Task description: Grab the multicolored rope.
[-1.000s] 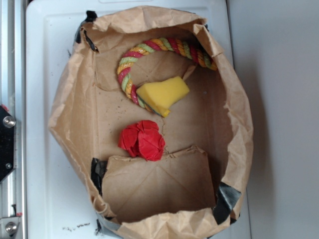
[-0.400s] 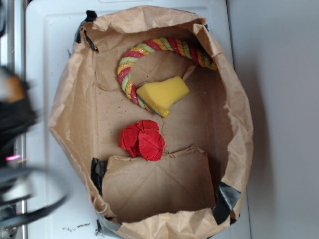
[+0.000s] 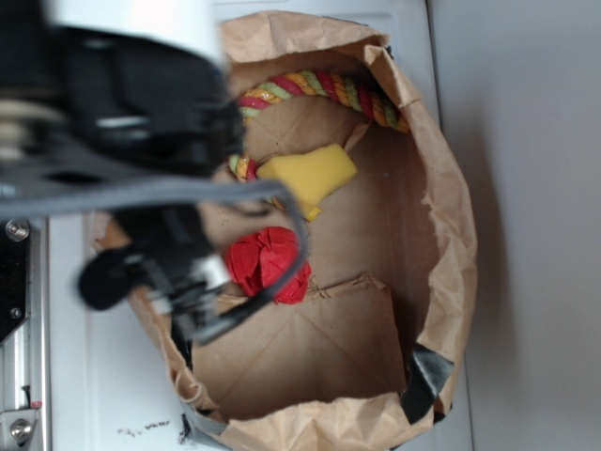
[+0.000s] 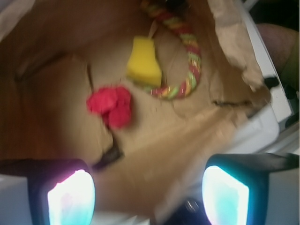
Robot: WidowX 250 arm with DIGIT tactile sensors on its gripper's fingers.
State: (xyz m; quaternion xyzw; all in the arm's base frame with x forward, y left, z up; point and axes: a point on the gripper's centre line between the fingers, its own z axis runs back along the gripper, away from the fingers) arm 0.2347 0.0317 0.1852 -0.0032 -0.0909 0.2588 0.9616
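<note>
The multicolored rope (image 3: 319, 86), twisted red, yellow and light green strands, lies curved along the far wall inside the brown paper bag (image 3: 451, 235). My blurred arm (image 3: 141, 113) covers the rope's left bend. In the wrist view the rope (image 4: 187, 61) arcs at the upper middle, well ahead of my gripper (image 4: 147, 194). The gripper is open, its two lit pads (image 4: 70, 199) wide apart with only bag paper below them. It hovers over the bag's left rim, apart from the rope.
A yellow sponge (image 3: 310, 174) rests against the rope's inner curve. A red wrinkly cloth ball (image 3: 268, 263) lies mid-bag. A grey cable (image 3: 188, 193) trails across my arm. The bag stands on a white surface (image 3: 94, 376), with black tape (image 3: 427, 371) at its corners.
My arm has swept in from the left edge and now covers the bag's upper left and the rope's left bend. The rope, sponge and red ball have not moved.
</note>
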